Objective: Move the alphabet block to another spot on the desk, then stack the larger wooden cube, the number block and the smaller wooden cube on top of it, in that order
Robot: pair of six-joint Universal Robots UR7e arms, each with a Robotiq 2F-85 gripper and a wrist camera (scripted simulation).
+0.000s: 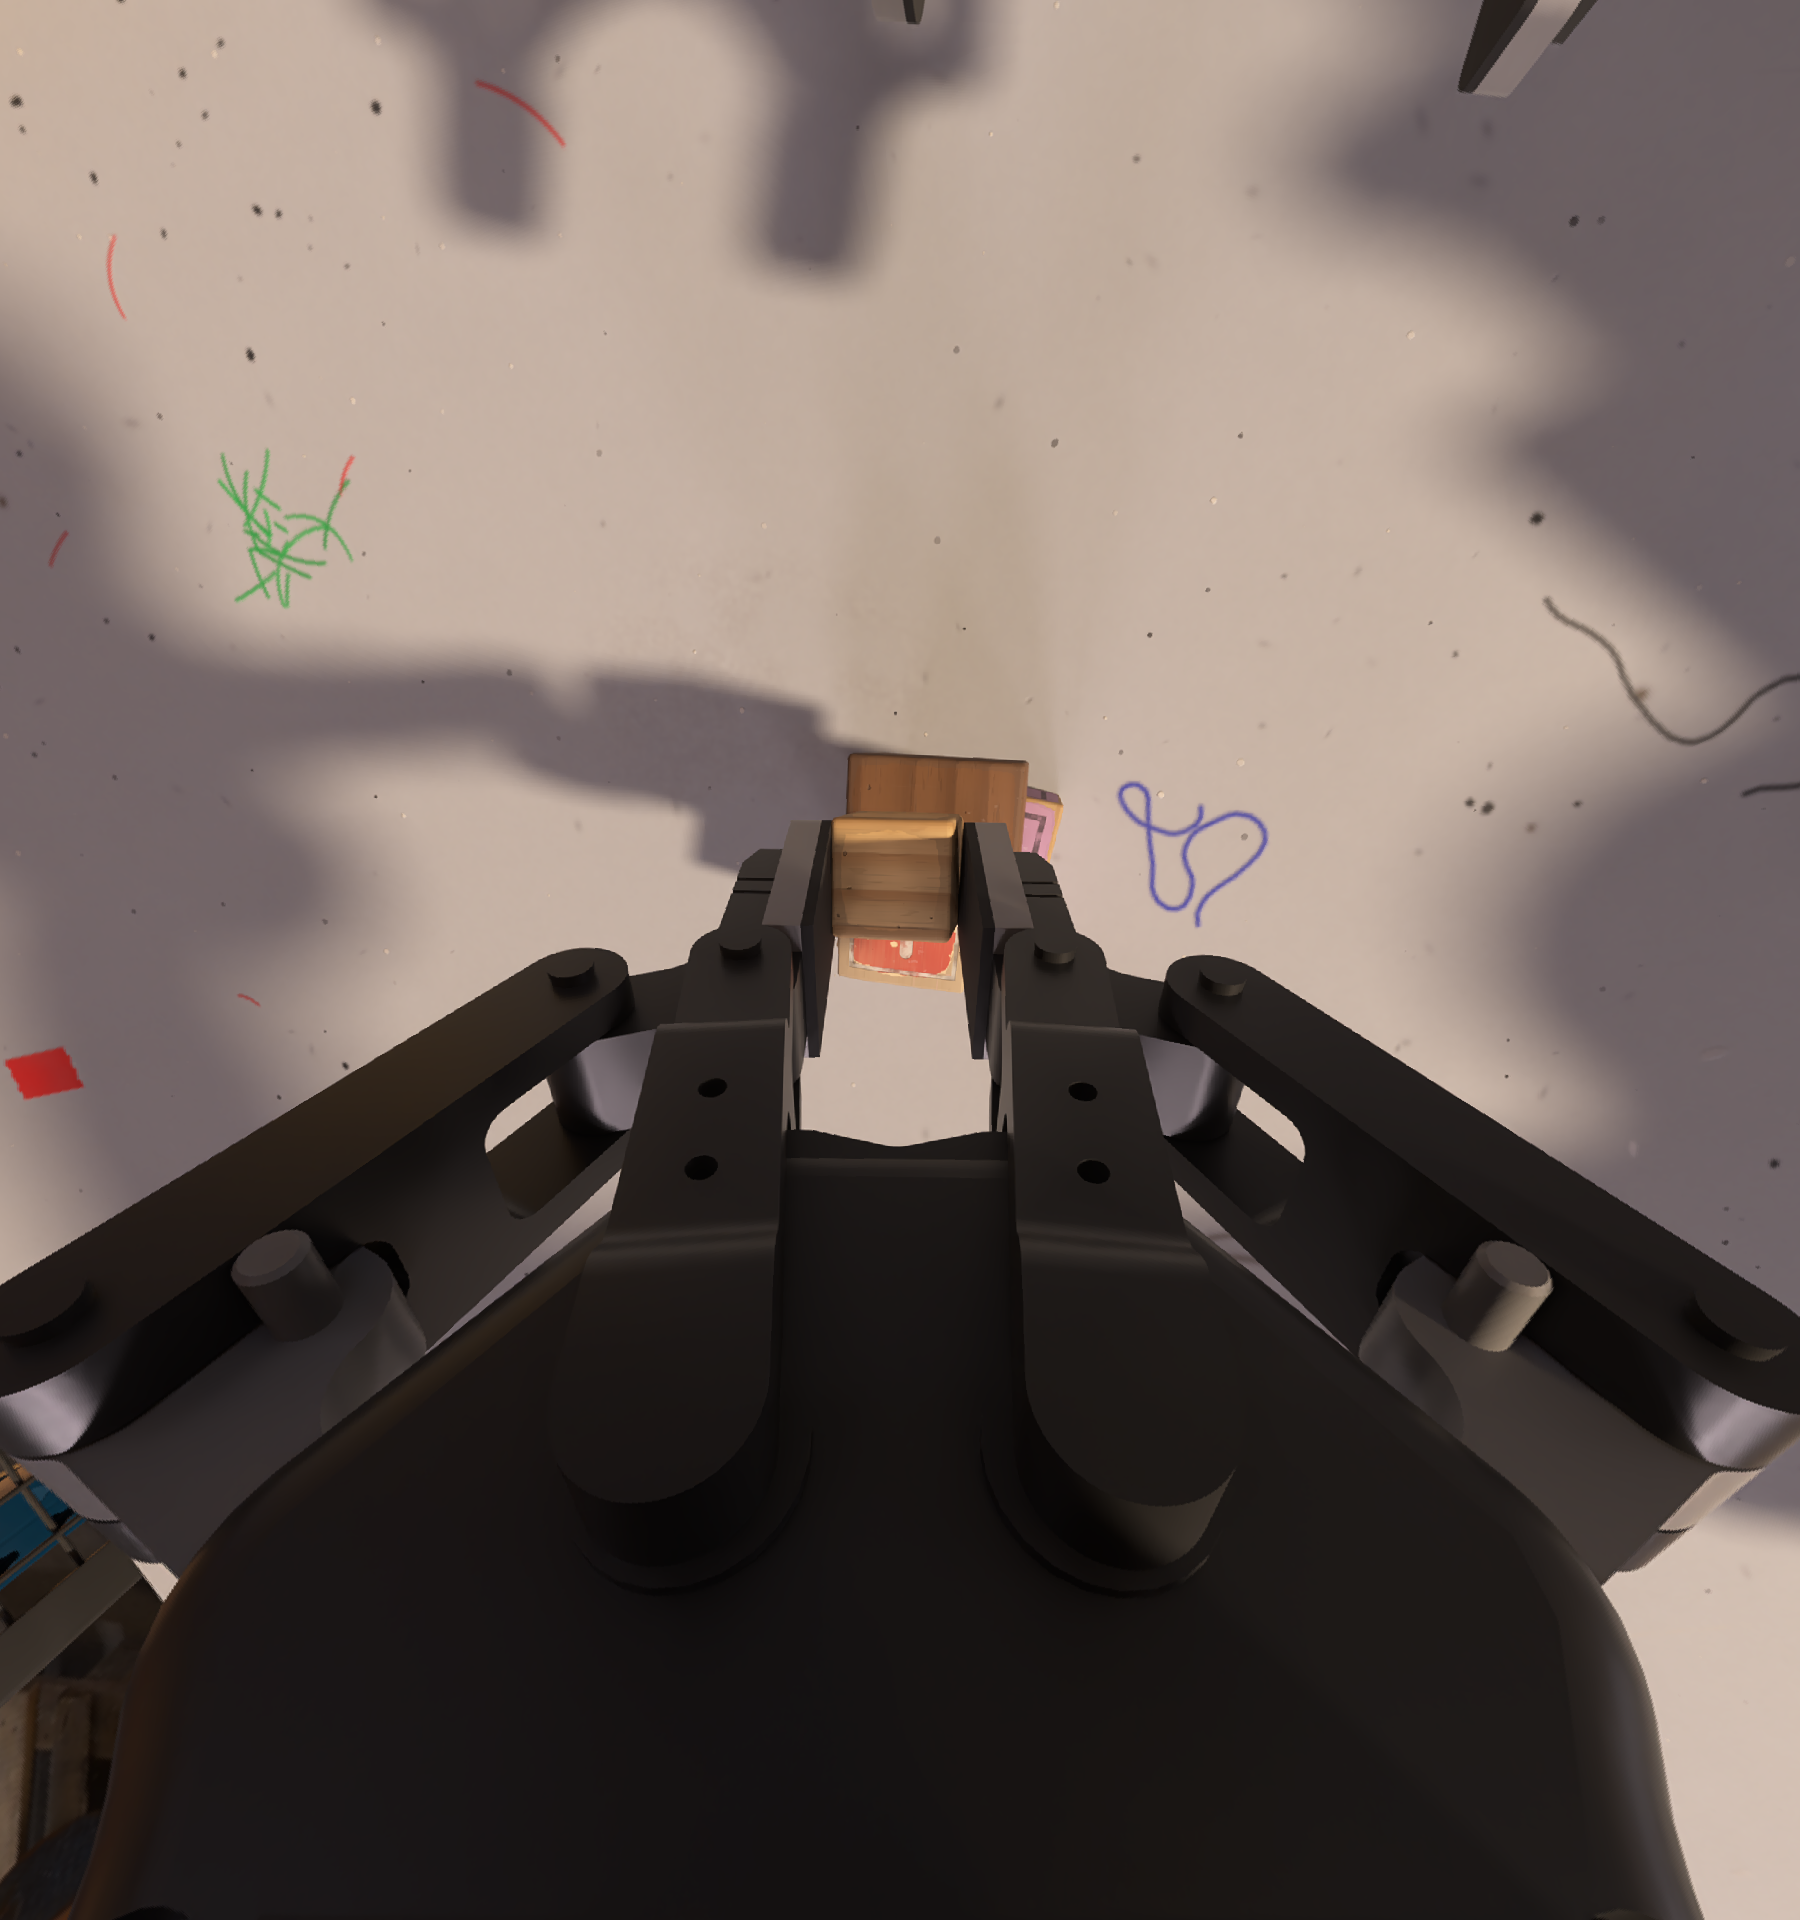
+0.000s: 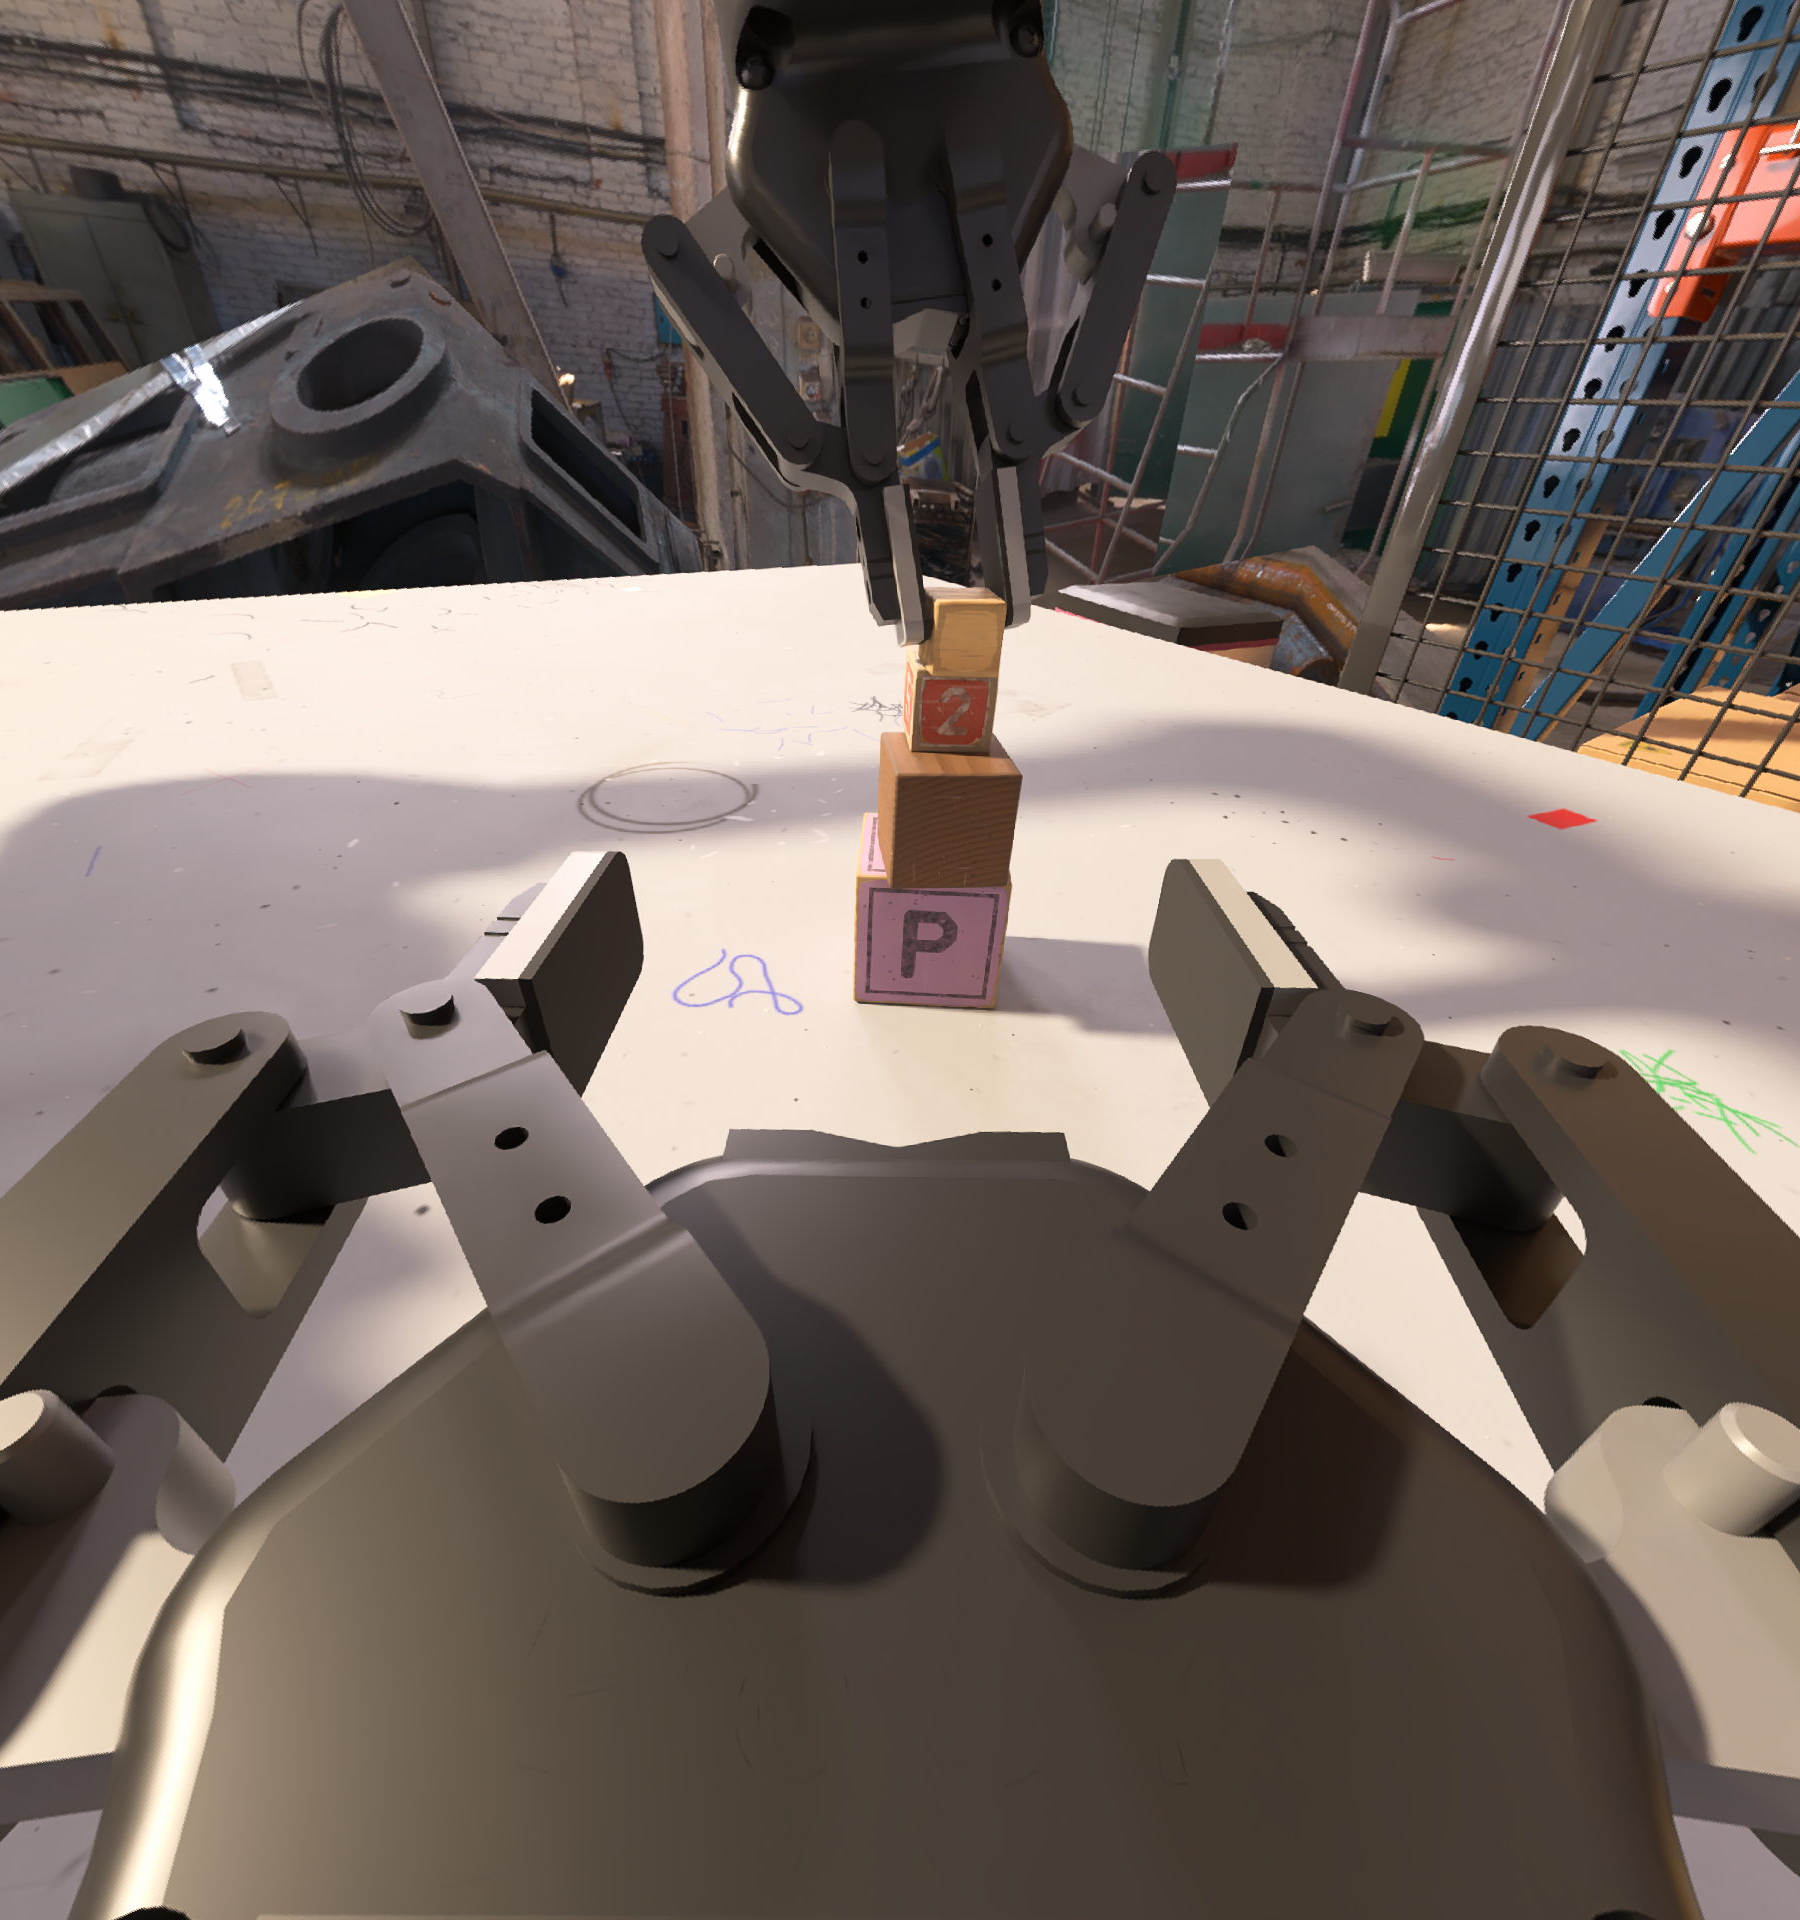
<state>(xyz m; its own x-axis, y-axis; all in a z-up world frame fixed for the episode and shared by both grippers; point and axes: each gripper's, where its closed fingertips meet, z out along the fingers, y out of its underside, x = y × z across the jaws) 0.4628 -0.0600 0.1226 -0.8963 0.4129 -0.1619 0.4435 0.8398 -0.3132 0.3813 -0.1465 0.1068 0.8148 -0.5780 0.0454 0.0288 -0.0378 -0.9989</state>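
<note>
The stack was taken as the landmark. At its foot, on the table (image 2: pixel 356 935), stood the pink alphabet block (image 2: pixel 930 943). On that block rested the larger wooden cube (image 2: pixel 946 816), set slightly toward the near side, so that a strip of the pink top was left showing. Above the cube sat the red number block (image 2: pixel 950 713), and on top of all was the smaller wooden cube (image 2: pixel 963 634), apparently seated on the number block, though contact could not be confirmed.

The left gripper (image 2: pixel 963 613) was held straight above the stack, pointing down, with its fingers clamped on two opposite sides of the smaller wooden cube; in the left wrist view the same cube (image 1: pixel 894 878) was seen squeezed between the pads. The vertical approach was judged to have been chosen so that the lower blocks would not be brushed.

The right gripper (image 2: pixel 896 935) was kept low on the near side of the stack, its jaws spread wide and nothing held, presumably parked clear. A blue scribble (image 2: pixel 735 985) lay just beside the alphabet block.

The final step was judged nearly done; only release and withdrawal remained, and a sideways drag could topple the narrow tower.
</note>
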